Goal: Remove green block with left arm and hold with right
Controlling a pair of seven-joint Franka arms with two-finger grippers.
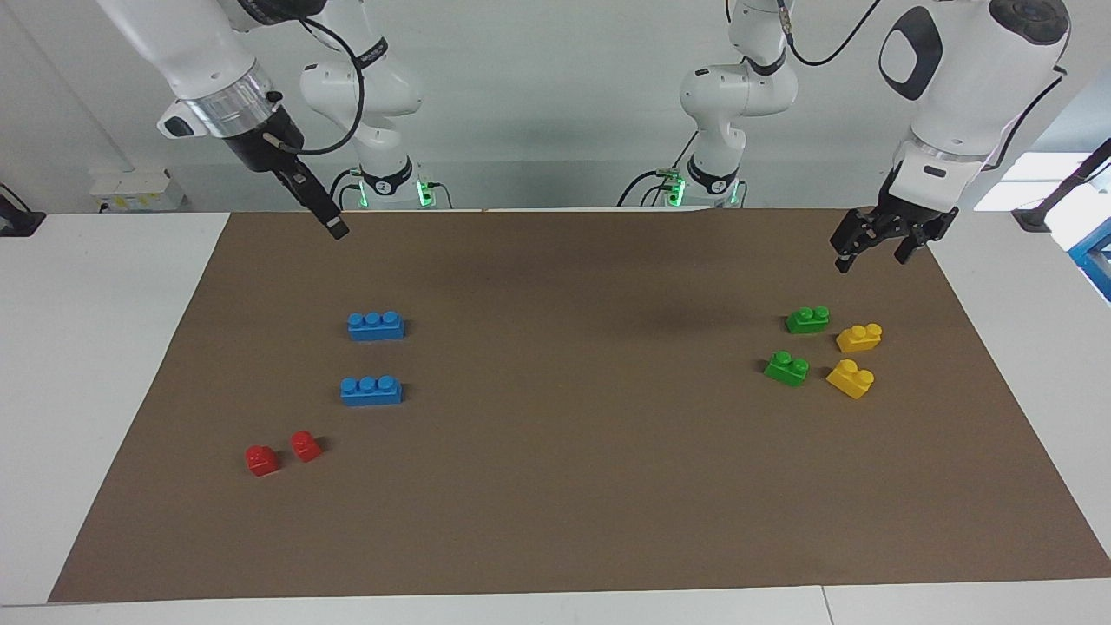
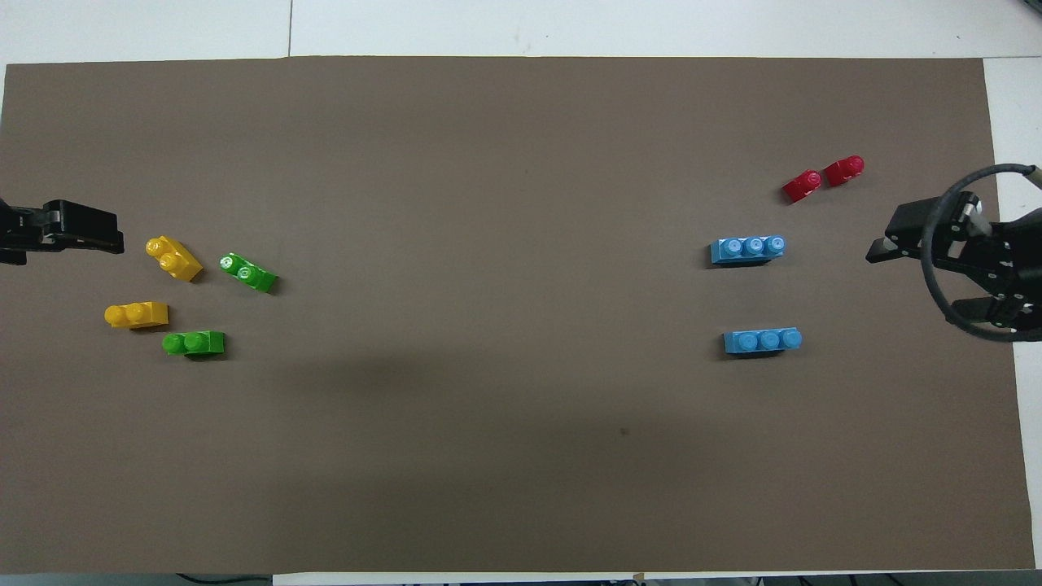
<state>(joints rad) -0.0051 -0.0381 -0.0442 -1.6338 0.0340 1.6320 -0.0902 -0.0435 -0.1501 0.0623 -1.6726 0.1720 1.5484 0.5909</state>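
Note:
Two green blocks lie on the brown mat toward the left arm's end. One green block (image 1: pixel 807 319) (image 2: pixel 194 343) is nearer to the robots. The other green block (image 1: pixel 786 368) (image 2: pixel 248 273) lies farther out. My left gripper (image 1: pixel 872 259) (image 2: pixel 61 240) hangs open and empty in the air over the mat's edge at that end, apart from both blocks. My right gripper (image 1: pixel 337 227) (image 2: pixel 920 281) is raised over the mat's edge at the right arm's end, open and empty.
Two yellow bricks (image 1: pixel 859 337) (image 1: pixel 851 378) lie right beside the green blocks. Two blue three-stud bricks (image 1: pixel 375 325) (image 1: pixel 371 391) and two small red bricks (image 1: pixel 262 460) (image 1: pixel 305 445) lie toward the right arm's end. The brown mat (image 1: pixel 564 477) covers the table.

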